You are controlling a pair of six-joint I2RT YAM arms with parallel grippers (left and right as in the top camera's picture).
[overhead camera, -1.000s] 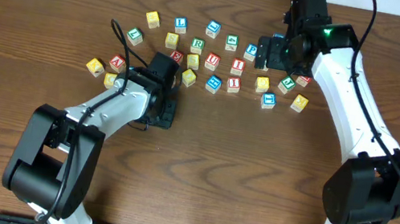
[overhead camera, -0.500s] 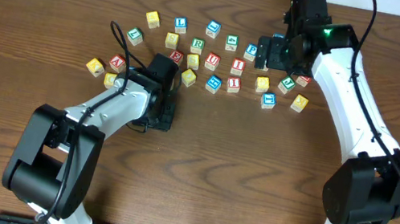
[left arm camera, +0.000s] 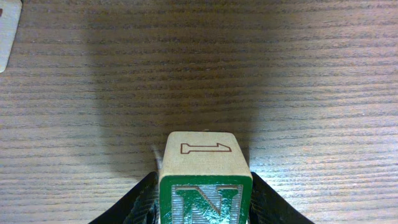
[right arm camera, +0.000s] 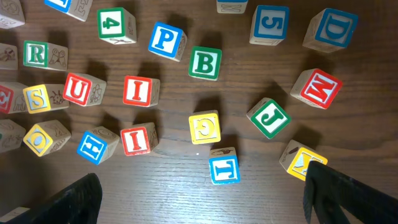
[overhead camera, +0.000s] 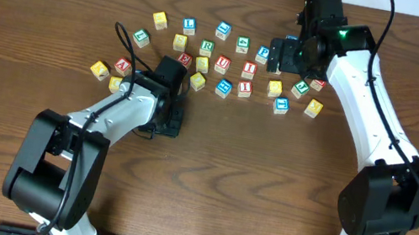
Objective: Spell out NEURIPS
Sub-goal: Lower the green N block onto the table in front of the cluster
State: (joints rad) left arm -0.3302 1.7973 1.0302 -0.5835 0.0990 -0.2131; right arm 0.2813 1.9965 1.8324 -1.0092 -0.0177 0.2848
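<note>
While the left gripper point(overhead camera: 171, 117) is clenched on the N cube point(left arm camera: 205, 180), low over bare wood just nearer than the scattered cubes point(overhead camera: 227, 65) and left of the desk's point(overhead camera: 266, 187) middle, I can't tell whether the cube touches down. To do this well I'd set it flat, the green N readable from above and square to the near edge, far enough left to leave room for six more letters. The right gripper point(right arm camera: 208, 198) hangs spread wide, grasping nothing, over the cubes by the far edge, where the R point(right arm camera: 35, 54), U point(right arm camera: 78, 90), I point(right arm camera: 137, 90), P point(right arm camera: 165, 38) and yellow S point(right arm camera: 37, 98) wait.
</note>
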